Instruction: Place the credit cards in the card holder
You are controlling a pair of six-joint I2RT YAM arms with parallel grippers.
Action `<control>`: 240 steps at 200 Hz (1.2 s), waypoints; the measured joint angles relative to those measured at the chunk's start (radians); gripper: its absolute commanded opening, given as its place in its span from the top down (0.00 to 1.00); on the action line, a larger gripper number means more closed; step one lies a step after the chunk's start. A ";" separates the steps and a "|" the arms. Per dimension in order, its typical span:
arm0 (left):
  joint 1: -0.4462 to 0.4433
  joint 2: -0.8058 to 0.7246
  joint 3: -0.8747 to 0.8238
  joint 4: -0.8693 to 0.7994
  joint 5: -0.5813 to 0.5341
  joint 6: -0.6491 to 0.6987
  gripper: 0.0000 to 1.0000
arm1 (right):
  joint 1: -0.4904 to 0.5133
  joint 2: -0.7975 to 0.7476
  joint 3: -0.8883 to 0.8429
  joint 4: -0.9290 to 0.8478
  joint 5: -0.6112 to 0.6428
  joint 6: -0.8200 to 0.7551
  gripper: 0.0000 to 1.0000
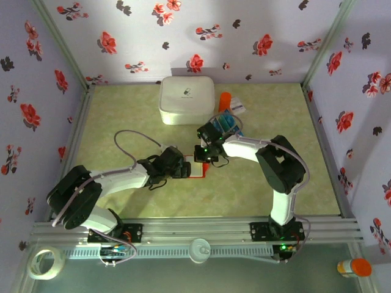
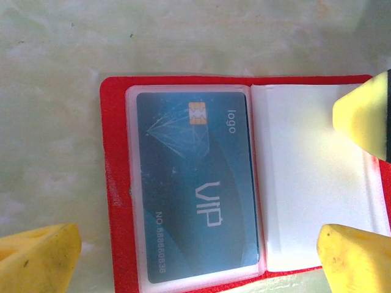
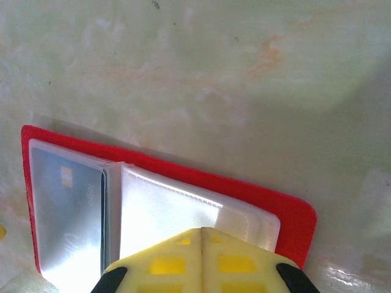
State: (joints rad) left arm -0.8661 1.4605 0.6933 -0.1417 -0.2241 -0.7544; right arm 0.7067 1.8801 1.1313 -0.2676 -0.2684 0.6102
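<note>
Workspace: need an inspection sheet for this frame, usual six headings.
Surface: pale green mat, mottled.
Job's things: red card holder open flat, one teal card sleeved; spare credit cards by right wrist.
Clutter: white box, orange tube, printed packet.
Grippers: left gripper open, straddling holder; right gripper shut, tip on holder's blank sleeve.
Cables: grey loop off left arm.
Surroundings: floral walls; tape roll, orange-capped bottle on front ledge.
</note>
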 measured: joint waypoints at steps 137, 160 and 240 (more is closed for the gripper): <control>-0.003 0.021 0.005 0.007 -0.004 0.000 0.00 | 0.041 0.026 0.001 0.069 -0.010 0.029 0.94; -0.006 0.029 0.005 0.012 -0.009 0.000 0.00 | 0.041 0.026 0.001 0.070 -0.012 0.030 0.94; -0.032 0.053 -0.040 0.100 -0.010 -0.002 0.03 | 0.044 0.033 0.001 0.096 -0.021 0.055 0.94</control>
State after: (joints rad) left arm -0.8982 1.5131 0.6529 -0.0422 -0.2340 -0.7563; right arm 0.7509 1.9133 1.1324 -0.1715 -0.2893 0.6651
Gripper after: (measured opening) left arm 0.981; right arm 0.066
